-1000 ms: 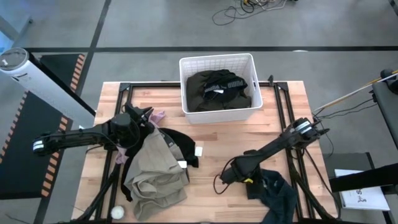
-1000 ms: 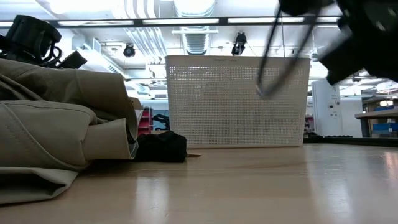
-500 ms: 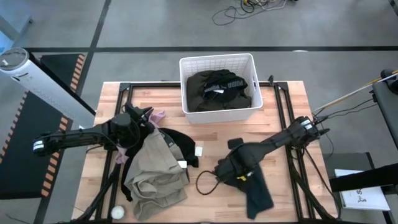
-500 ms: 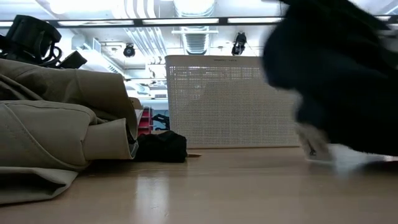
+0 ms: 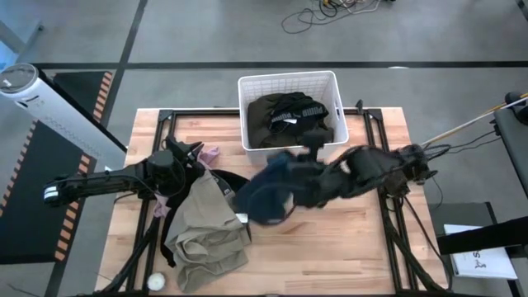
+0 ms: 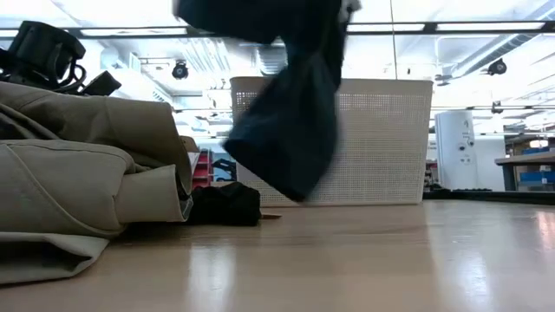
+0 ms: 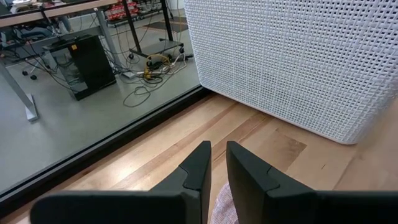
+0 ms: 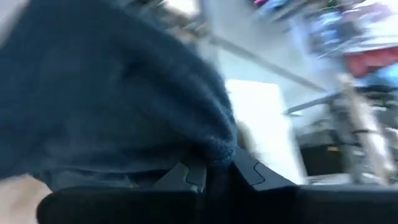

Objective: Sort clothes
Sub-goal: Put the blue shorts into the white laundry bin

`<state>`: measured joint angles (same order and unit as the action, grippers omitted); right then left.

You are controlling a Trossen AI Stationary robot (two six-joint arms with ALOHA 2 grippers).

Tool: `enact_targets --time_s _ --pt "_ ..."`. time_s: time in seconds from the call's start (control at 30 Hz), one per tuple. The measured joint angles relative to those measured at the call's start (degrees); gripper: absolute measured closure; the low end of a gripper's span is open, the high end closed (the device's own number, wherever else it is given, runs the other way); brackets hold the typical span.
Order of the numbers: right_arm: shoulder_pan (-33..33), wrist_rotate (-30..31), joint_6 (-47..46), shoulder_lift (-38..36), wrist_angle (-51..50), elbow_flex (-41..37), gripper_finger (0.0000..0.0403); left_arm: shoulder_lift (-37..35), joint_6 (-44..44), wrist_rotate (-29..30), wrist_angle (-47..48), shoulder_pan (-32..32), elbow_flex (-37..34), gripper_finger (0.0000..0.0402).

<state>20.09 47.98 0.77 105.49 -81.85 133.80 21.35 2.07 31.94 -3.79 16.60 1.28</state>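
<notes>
Navy garment (image 5: 268, 191) hangs clamped in the right tool (image 8: 211, 167), lifted off the table (image 5: 346, 247) for carrying; left tool (image 7: 214, 163), nearly closed, idles by the basket (image 5: 288, 83).

Both arms are dark, jointed and slender, the left arm (image 5: 107, 181) ending in a pale band at its outer end, its end effector (image 7: 214, 163) made of two flat black angular fingers (image 7: 198, 167) with stepped bases
</notes>
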Motion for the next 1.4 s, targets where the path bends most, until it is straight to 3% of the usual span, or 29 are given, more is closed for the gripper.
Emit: enact_targets --time_s 0.2,0.43,0.57,0.9,1.07,1.23,1.4 --pt "-5.91 10.85 13.48 -4.99 21.26 0.02 0.0396 0.02 -0.02 0.02 -0.07 -0.02 0.0 0.0364" --pt "-12.92 10.02 37.88 -8.19 51.62 0.04 0.0396 0.1 -0.02 0.0 -0.22 -0.02 0.0 0.0364" --pt "-18.09 5.03 42.27 -8.89 58.53 0.04 0.0396 0.12 -0.02 0.0 -0.13 0.0 -0.02 0.0364" --pt "-34.42 -7.02 33.03 -4.98 51.79 0.04 0.0396 0.1 -0.02 0.0 -0.2 -0.01 0.0 0.0364" --pt "-41.23 -13.76 24.78 -1.04 37.9 0.04 0.0396 0.1 -0.02 0.0 -0.72 -0.02 0.0 0.0364" --pt "-46.22 -26.08 17.74 4.25 18.81 -0.06 0.0396 0.04 -0.02 0.01 -1.97 -0.01 0.0 0.0364" --pt "-48.75 -32.14 14.63 10.42 10.22 -1.09 0.0396 0.04 -0.02 0.02 -3.9 0.0 0.0 0.0364"
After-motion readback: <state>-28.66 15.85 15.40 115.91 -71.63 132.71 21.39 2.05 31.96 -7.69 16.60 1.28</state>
